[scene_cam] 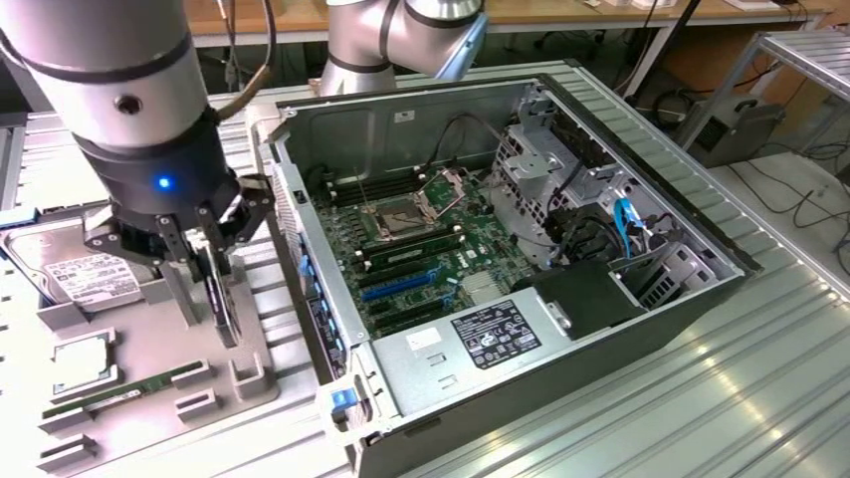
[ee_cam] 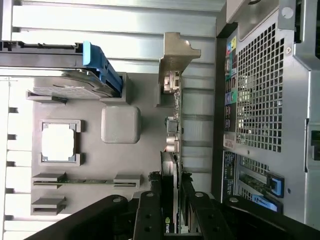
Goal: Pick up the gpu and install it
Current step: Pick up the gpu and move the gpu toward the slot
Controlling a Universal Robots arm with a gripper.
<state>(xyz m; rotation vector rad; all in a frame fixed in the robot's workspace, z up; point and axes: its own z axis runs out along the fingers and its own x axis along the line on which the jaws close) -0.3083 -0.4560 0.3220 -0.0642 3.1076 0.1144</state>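
Observation:
The gpu [scene_cam: 223, 304] is a slim black card standing on edge over the grey parts tray [scene_cam: 159, 339], at the exterior view's left. My gripper [scene_cam: 202, 284] comes down from above and is shut on it, one finger on each face. In the wrist view the gpu [ee_cam: 171, 150] runs away from my gripper [ee_cam: 172, 205], with its silver bracket [ee_cam: 174, 62] at the far end. Whether its lower edge still touches the tray is unclear. The open computer case [scene_cam: 638, 329] lies beside the tray, its motherboard [scene_cam: 412, 249] and blue card slots [scene_cam: 398, 289] exposed.
On the tray lie a silver hard drive [scene_cam: 80, 279], a square processor [scene_cam: 83, 363] and a green RAM stick [scene_cam: 113, 393]. The case's perforated rear wall [ee_cam: 260, 100] stands close beside the gpu. A ribbed metal tabletop [scene_cam: 691, 408] surrounds everything. The arm's base [scene_cam: 385, 40] stands behind the case.

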